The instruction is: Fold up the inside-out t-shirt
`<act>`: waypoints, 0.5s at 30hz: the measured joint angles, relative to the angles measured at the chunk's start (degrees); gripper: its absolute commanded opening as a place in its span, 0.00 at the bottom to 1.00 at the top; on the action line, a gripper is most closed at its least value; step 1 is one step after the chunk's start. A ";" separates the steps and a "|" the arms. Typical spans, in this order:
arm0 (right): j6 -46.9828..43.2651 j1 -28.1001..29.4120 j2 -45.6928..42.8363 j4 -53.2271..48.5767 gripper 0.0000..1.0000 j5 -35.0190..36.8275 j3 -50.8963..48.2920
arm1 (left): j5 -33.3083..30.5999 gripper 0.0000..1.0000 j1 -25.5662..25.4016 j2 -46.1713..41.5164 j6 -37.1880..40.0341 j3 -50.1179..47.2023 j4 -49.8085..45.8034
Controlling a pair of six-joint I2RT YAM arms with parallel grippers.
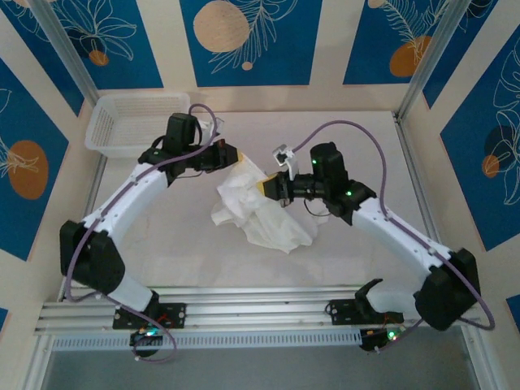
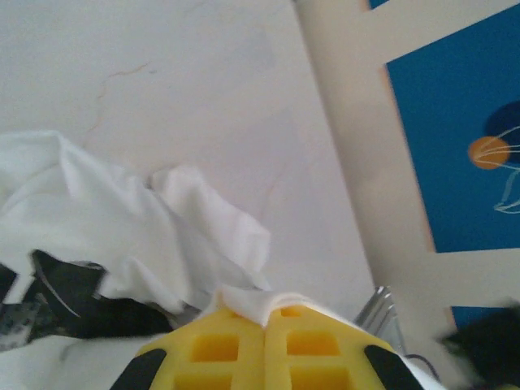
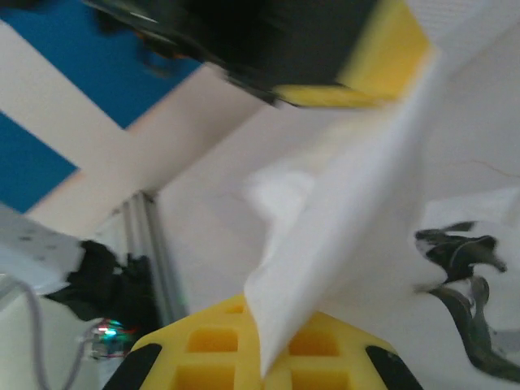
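**Two-arm grasp over the middle of the table [image 1: 162, 244].** The left gripper [image 2: 266, 315] is pinching a fold of the shirt [image 1: 260, 211] between closed yellow fingers. The right gripper [image 3: 264, 329] is likewise clamping a thin edge of cloth, which is running taut from it up toward the left gripper. The rest of the shirt is lying bunched on the table below and between the two grippers, well apart from the basket [image 1: 130, 122] in the far left corner.

Risks, as judged: the two grips are sitting close together on a crumpled mass, so either may be holding more than one layer. Spreading would then be opening a twisted bundle rather than a flat panel. The right hold is looking shallow, so pulling the arms apart may be dragging that edge out of the fingers. Whether a hem, sleeve or collar is being held cannot be told.
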 measured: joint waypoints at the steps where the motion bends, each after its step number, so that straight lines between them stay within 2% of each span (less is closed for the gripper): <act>1: 0.96 -0.50 -0.92 0.44 0.00 -0.39 -0.39 | 0.96 0.05 0.02 0.98 0.55 -0.15 -0.11; 4: 3.65 -2.58 -1.90 1.38 0.00 -1.77 -2.51 | 1.49 0.31 -0.48 1.46 2.14 -0.35 -0.09; 6: 5.03 -3.50 -2.05 1.77 0.00 -2.43 -3.78 | 0.63 0.41 0.13 1.09 3.76 -0.31 -0.31; 12: 6.99 -4.35 -1.60 2.91 0.00 -3.82 -4.17 | -1.33 0.65 0.55 -6.78 13.77 -2.75 -3.74; 15: 7.58 -5.05 -1.16 3.41 0.00 -4.28 -4.17 | -1.40 0.71 -0.68 -14.29 22.38 -6.58 -5.90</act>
